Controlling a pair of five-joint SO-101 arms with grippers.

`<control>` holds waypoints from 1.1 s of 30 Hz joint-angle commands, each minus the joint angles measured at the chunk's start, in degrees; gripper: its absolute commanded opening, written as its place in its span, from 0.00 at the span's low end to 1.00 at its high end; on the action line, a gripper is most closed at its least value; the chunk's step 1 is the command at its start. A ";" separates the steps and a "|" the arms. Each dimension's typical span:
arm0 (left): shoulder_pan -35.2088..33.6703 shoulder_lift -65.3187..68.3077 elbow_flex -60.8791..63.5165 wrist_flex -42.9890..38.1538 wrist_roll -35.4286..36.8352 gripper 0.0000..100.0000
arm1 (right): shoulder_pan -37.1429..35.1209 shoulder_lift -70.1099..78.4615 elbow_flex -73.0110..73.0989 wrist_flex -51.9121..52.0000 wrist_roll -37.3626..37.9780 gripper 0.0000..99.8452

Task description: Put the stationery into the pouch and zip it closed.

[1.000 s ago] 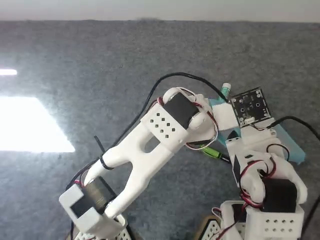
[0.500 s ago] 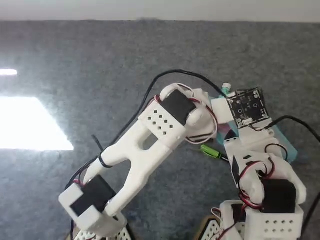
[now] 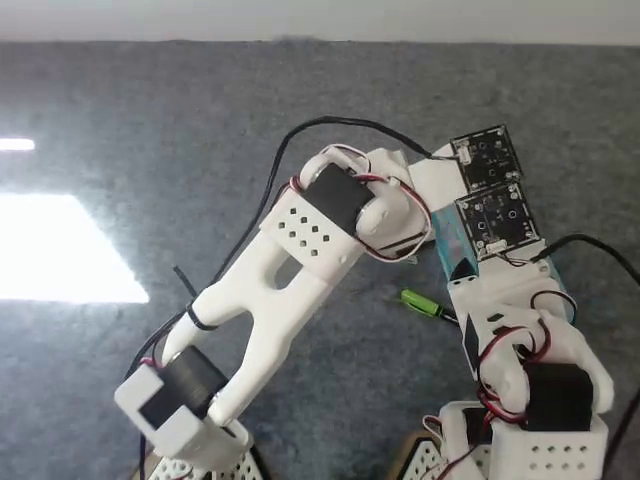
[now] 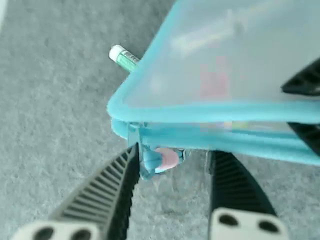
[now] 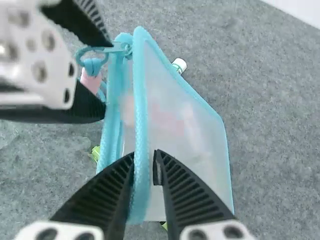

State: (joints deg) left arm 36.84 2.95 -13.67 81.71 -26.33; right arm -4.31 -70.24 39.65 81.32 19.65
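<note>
**Both grippers at the pouch: R clamped on rim, L spread at zip**

Right gripper [image 5: 144, 156]: fingers [image 5: 112, 192] clenched on the teal rim of the pouch [image 5: 170, 115], pinching it btwn the pads. The pouch is translucent w/ teal edging and stands on edge in that grip.

Left gripper [image 4: 174, 161]: fingers [image 4: 120, 190] released and spread, one each side of the zipper pull [image 4: 162, 158], a pink/blue tab at the pouch's corner. One fingertip touches the slider; the other is just apart from the tab.

In the high view the pouch [image 3: 447, 250] sits right of centre, just beyond the right arm, w/ both wrist cams over it.

White-capped pen [image 4: 122, 56] pokes out past the pouch's corner; can't tell if it's inside or under. Green marker [image 3: 424, 304] lies on the grey mat [image 3: 150, 120], just left of the pouch, on its near side.
</note>
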 commanded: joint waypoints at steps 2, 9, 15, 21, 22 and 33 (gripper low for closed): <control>-0.97 -1.05 -3.65 -1.32 1.23 0.21 | -0.22 -0.57 -0.44 -1.36 0.88 0.01; -13.45 -1.05 -10.86 1.14 14.24 0.21 | 6.29 0.13 -0.44 -1.45 1.32 0.01; -19.16 -0.88 -14.37 5.45 26.81 0.21 | 16.48 4.18 -1.23 -1.45 1.05 0.01; -15.91 6.33 -6.73 -7.12 28.66 0.21 | 20.53 13.23 -6.24 -1.45 -1.41 0.01; -15.38 8.35 -6.02 -10.29 29.10 0.21 | 20.97 14.11 -6.68 -1.36 -1.85 0.01; -6.42 38.59 -21.23 -23.65 38.77 0.21 | 25.89 10.68 -6.42 -0.92 -1.85 0.01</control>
State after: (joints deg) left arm 27.87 35.91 -26.51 60.09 10.51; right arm 20.04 -58.37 34.55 80.70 18.15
